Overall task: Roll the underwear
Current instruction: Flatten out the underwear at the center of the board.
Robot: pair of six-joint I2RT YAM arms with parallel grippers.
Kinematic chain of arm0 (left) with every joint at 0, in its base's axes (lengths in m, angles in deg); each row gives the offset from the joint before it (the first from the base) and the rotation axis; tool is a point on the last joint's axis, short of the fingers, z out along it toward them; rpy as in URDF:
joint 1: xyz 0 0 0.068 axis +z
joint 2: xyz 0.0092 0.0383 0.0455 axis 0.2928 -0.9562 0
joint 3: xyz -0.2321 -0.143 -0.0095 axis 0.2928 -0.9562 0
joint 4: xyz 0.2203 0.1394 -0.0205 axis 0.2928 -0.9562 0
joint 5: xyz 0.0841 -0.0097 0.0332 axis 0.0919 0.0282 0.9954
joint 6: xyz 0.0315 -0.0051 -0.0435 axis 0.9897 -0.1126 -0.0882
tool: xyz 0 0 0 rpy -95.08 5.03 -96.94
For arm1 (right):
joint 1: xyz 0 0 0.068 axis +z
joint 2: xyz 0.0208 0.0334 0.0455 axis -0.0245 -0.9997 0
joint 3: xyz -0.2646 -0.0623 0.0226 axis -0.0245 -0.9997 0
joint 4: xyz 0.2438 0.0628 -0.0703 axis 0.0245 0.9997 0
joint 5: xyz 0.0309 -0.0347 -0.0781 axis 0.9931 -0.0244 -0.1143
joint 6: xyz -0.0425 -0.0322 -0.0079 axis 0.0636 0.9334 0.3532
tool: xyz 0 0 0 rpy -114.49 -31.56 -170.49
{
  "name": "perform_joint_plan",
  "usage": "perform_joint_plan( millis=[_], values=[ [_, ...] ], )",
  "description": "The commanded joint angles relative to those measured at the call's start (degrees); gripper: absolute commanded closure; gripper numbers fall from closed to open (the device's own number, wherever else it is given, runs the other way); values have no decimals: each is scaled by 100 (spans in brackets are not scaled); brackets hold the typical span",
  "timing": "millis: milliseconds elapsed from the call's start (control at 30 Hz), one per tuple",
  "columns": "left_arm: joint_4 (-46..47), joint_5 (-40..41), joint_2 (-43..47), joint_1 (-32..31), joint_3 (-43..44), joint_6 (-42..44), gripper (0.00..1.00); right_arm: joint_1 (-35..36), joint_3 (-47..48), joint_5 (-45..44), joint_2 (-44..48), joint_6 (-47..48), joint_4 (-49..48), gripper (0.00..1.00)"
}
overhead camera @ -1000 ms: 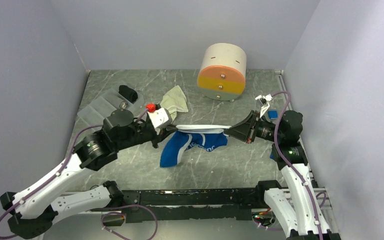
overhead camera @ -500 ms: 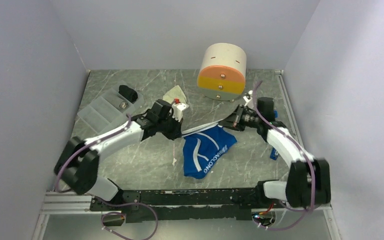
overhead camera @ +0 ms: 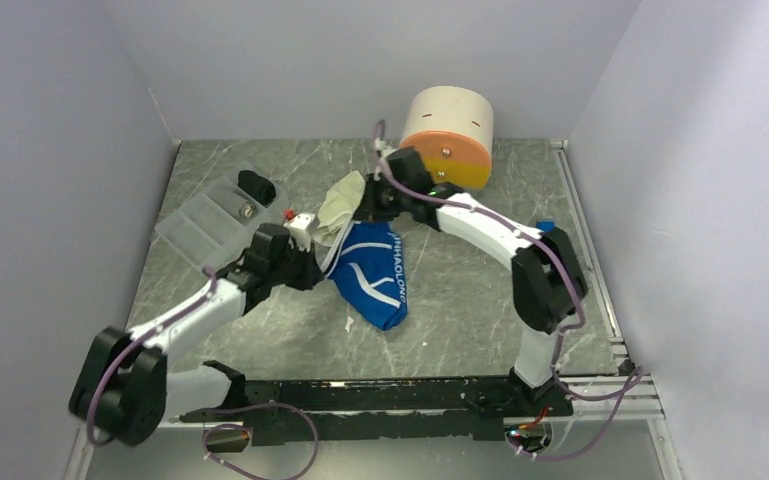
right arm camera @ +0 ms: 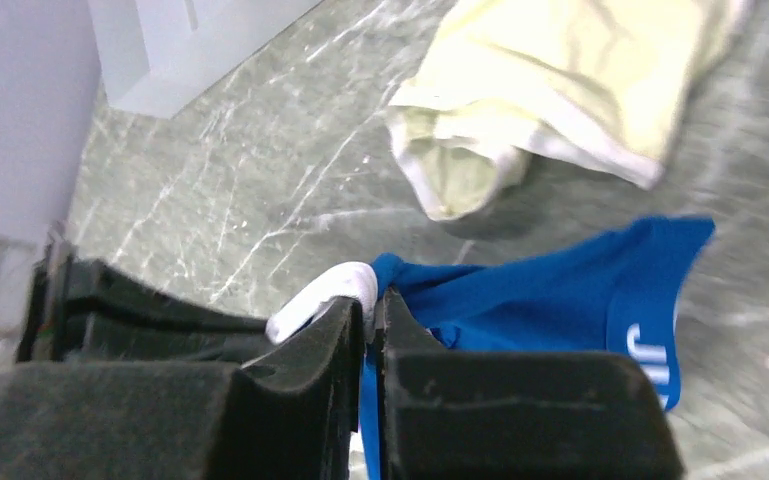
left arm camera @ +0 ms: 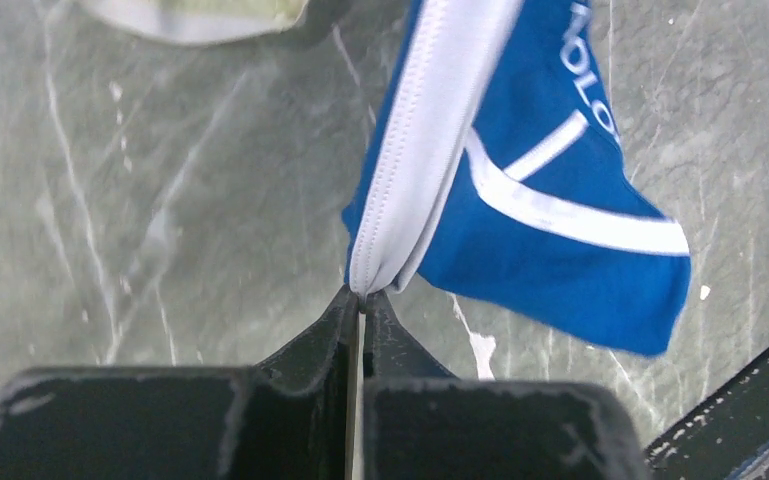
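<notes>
from above, the blue underwear [overhead camera: 372, 280] spreads between the two arms over the marble table [overhead camera: 480, 310]. its white waistband runs from the left gripper [overhead camera: 324, 262] up to the right gripper [overhead camera: 368, 214]. the cream underwear [overhead camera: 344, 203] lies crumpled just behind it, beside the right gripper. a black bundle [overhead camera: 256, 185] sits in a clear tray [overhead camera: 195, 222] at the far left, and a cream and orange drum [overhead camera: 447, 135] stands at the back.

in the left wrist view, the fingers [left arm camera: 335, 325] are pinched tight on the folded white waistband, with blue cloth fanning away above the table.

in the right wrist view, the jaws are clamped on a white-trimmed corner of the same garment, with the cream one lying on the table beyond.
</notes>
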Motion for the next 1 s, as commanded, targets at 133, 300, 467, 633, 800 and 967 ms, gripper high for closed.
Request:
perform_joint_plan(
  millis=[133, 300, 467, 633, 800, 967],
  values=[
    [-947, 1275, 2170, 10, -674, -1150, 74, 927, 1644, -348, -1242, 610, 631, 66],
    [-1980, 2098, 3099, 10, -209, -1365, 15, 939, 1109, -568, -638, 570, 460, 35],
    [-2065, 2363, 3496, 14, 123, -1210, 5, 893, -496, -1701, 948, -169, 142, 30],
    [-1361, 1910, 2923, 14, 147, -557, 4, 893, -3052, -2157, 2403, -2168, -363, 30],
    [-515, 1435, 1600, 19, 472, 179, 3, 936, -5211, -1725, 3486, -4092, -1643, 32],
    [373, 418, 228, 44, 1048, 1064, 3, 936, -5910, -2111, 3966, -4777, -2106, 32]
  ],
)
